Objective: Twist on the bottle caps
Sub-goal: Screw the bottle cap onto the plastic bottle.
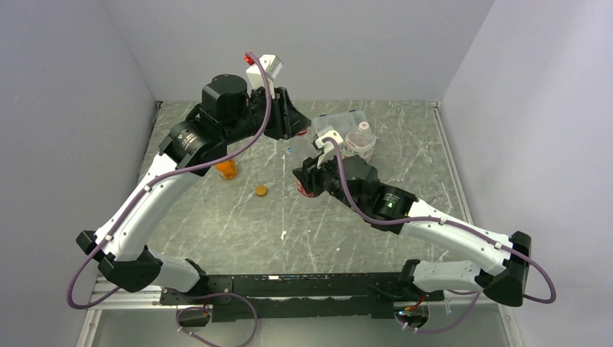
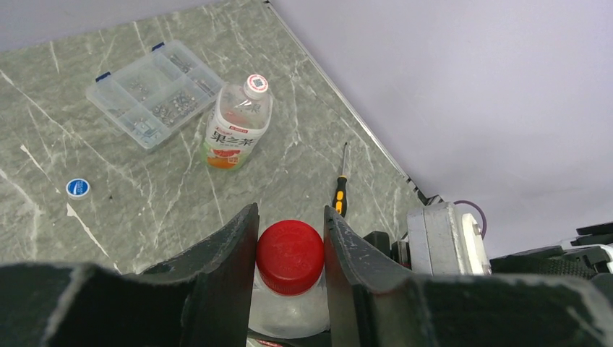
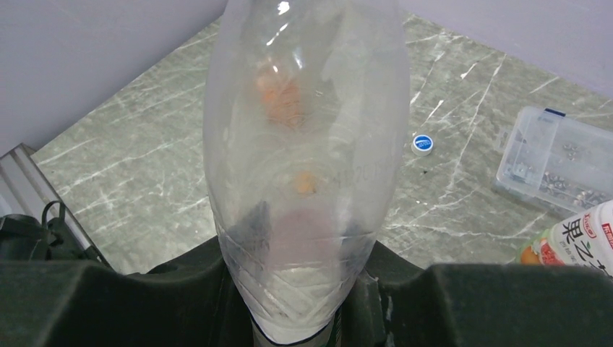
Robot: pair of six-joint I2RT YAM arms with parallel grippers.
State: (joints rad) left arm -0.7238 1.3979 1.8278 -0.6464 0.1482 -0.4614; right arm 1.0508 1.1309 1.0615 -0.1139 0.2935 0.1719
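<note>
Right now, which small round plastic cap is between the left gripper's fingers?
The red cap, atop the clear bottle; blue cap and orange cap lie loose on the table.

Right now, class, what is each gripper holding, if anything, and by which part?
The right gripper holds the clear bottle by its body. The left gripper appears to pinch the red cap on that bottle's neck, by its sides.

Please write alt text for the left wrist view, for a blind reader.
Two dark jaws hold a red cap on a clear bottle from both sides. Behind, on the grey table, are a labelled bottle, a clear box, a blue cap and a screwdriver.
</note>
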